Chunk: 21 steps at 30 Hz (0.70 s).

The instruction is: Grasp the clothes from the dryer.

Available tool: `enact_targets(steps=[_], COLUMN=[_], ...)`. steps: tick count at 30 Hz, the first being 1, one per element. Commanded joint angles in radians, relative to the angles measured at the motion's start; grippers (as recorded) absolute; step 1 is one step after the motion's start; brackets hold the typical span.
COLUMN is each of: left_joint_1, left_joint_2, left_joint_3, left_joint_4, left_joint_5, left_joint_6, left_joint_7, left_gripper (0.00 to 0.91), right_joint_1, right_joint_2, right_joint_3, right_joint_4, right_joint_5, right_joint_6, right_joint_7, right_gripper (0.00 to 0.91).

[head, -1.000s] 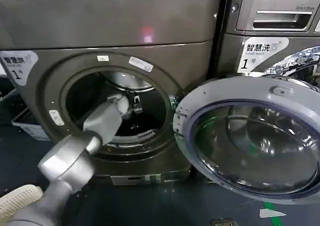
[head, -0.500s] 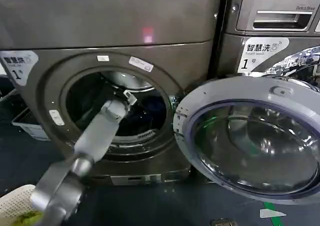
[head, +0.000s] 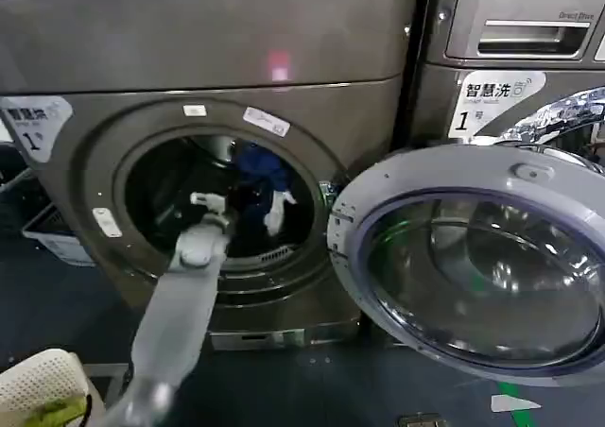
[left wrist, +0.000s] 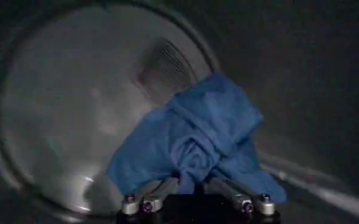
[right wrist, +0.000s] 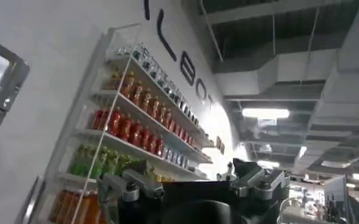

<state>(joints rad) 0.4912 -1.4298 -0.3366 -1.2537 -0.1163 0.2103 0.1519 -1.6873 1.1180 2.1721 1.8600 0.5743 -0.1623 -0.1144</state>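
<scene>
Head view: the left arm reaches from the lower left through the round porthole of the dryer (head: 85, 54), a bronze-grey front-loader with a small red light above the opening and a white "1" sticker at its left edge. The left gripper (head: 248, 197) sits inside the drum, and the clothes (head: 266, 177), dark blue fabric with a smaller white piece hanging below, rise just above and beyond its fingers. To the right, the grey-rimmed glass door (head: 492, 257) stands swung fully open, and behind it is the LG-branded machine (head: 529, 21). Left wrist view: the left gripper (left wrist: 196, 193) shows both fingers (left wrist: 152, 196) drawn in against the blue clothes (left wrist: 197, 137), pinching a fold of the bundle between them; the rest of the fabric spreads beyond the fingertips over the drum wall. Right wrist view: the right gripper (right wrist: 194, 185) is raised well away from the dryer, its fingers spread apart with nothing between them, facing a wall of shelves (right wrist: 130, 115) stocked with bottles.
</scene>
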Motion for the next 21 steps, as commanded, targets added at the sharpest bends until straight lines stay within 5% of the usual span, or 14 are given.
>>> enact_targets(steps=[1,21], left_joint_1=[0.225,0.213], left_joint_2=[-0.035,-0.040], left_joint_3=[-0.095,-0.080], left_joint_4=[-0.271,-0.262], left_joint_5=[-0.004,0.014], left_joint_6=[-0.084,-0.061], left_joint_7=[-0.189,-0.177], left_gripper=[0.000,0.000], right_joint_1=[-0.004,0.002], right_joint_2=[-0.005,-0.011], right_joint_3=[0.004,0.026], right_joint_4=[0.004,-0.005], right_joint_5=[0.034,0.023], right_joint_6=[0.030,0.033], right_joint_7=[0.004,-0.003], right_gripper=[0.907,0.907])
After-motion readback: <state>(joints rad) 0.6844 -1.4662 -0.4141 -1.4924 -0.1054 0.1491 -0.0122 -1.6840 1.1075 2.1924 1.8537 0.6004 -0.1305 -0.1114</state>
